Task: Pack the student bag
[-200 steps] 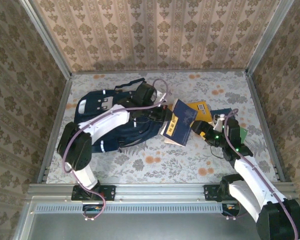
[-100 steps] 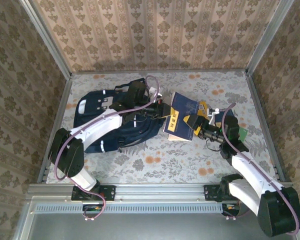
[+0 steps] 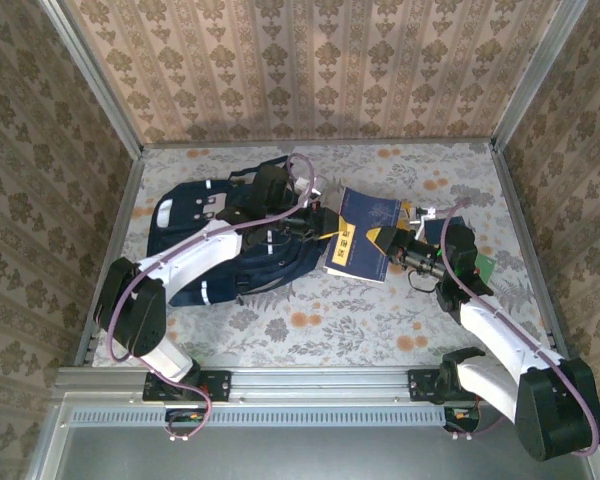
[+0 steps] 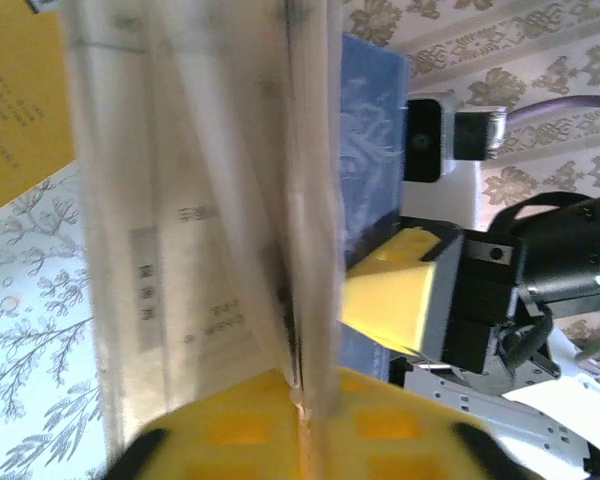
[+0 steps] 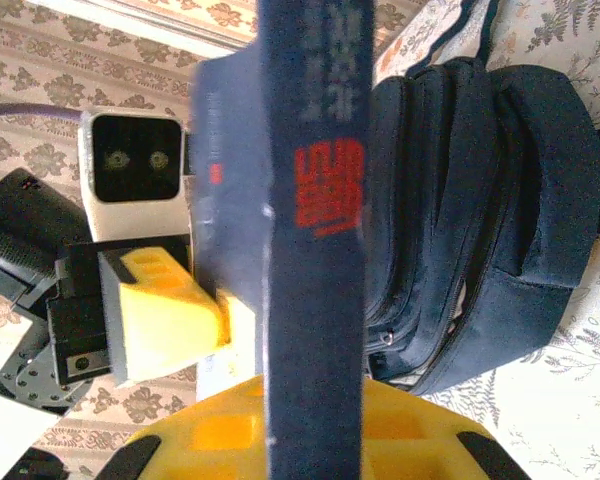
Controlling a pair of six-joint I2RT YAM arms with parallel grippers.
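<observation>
One large dark navy fabric backpack (image 3: 280, 265), lying soft and rumpled left of centre on the flowered tablecloth (image 3: 310, 322), showing white stripes and pale front patches, partly hiding beneath the white left arm. At its right end, sitting between both grippers, a stiff blue-covered book (image 3: 365, 235) with red spine lettering. Pinching the book's right side: the right gripper (image 3: 378, 238), with its yellow pads. Straddling the blurred page edges: the left gripper (image 3: 318, 225), clamping or slack, impossible telling.

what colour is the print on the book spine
Red, on the navy book; best in right wrist view.
</observation>
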